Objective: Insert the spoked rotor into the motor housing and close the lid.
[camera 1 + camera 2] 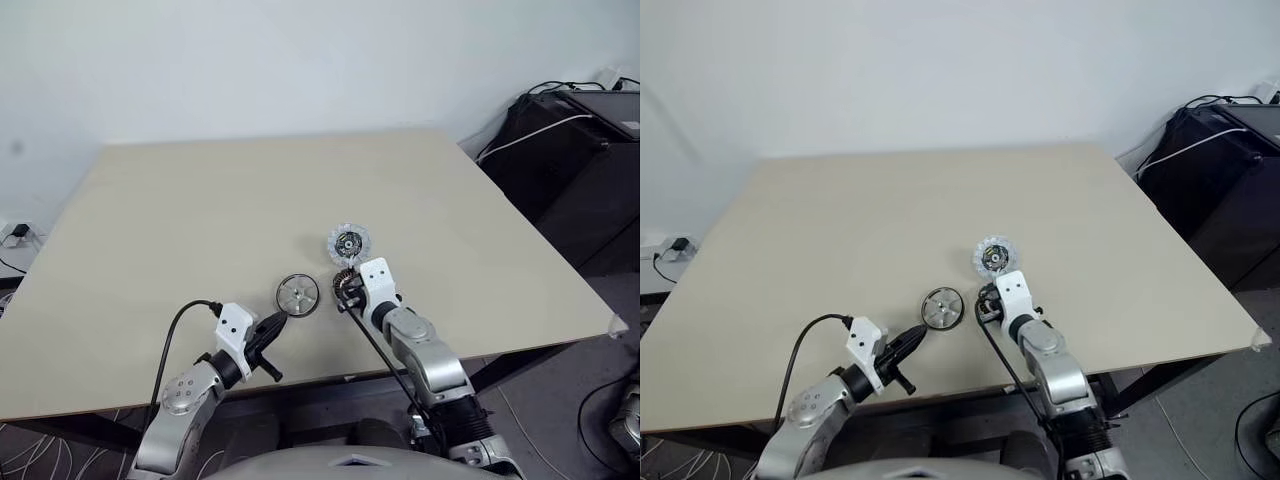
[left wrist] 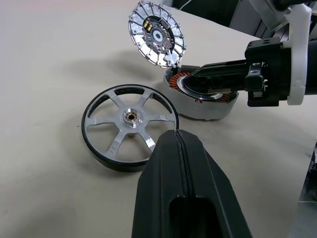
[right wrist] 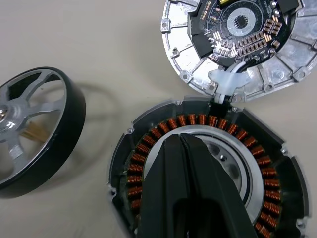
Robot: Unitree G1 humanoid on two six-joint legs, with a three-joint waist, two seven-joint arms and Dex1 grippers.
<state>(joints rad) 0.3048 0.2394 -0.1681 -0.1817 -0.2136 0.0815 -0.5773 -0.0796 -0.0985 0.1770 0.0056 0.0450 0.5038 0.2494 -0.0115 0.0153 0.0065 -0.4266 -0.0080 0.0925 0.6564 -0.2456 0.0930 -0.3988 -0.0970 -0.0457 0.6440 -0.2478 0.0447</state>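
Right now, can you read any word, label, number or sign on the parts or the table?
None can be read.
The lid carries a circuit board; any marks on it are too small to read.
The spoked rotor, motor housing and table show no lettering.

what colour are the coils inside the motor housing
Reddish copper windings ringing the motor housing; clearest in the right wrist view.

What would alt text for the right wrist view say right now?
The right tool, shut, sits over the silvery centre of the motor housing, ringed by copper windings. The lid stands open at the housing's edge, and the spoked rotor lies apart on the table.
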